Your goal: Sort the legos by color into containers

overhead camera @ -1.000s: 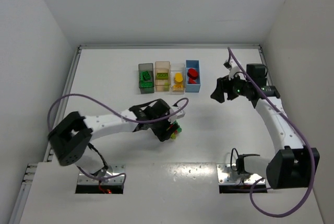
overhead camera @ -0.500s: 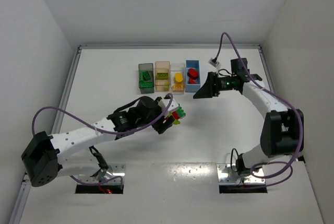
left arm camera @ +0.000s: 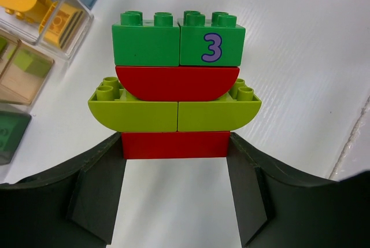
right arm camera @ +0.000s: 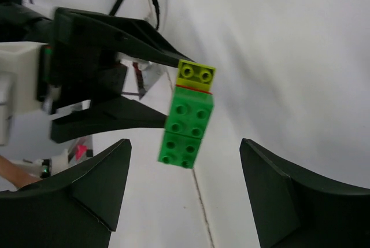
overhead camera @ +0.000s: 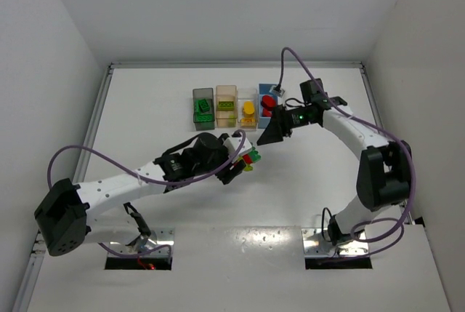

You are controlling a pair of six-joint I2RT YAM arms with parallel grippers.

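Legos (left arm camera: pixel 176 86) stuck together in one stack (red, lime green, red, then two dark green bricks, one marked 3) are held off the table (overhead camera: pixel 145 108) near its middle. Left gripper (left arm camera: pixel 176 144) clamps the bottom red brick and turns the studded end rightward, seemingly so the other arm can pull bricks off. Right gripper (right arm camera: pixel 185 150), jaws apart and empty, faces that end without touching it. Farther back the containers (overhead camera: pixel 226 87) stand in a row: grey holds dark green, tan lime, clear yellow, blue red.
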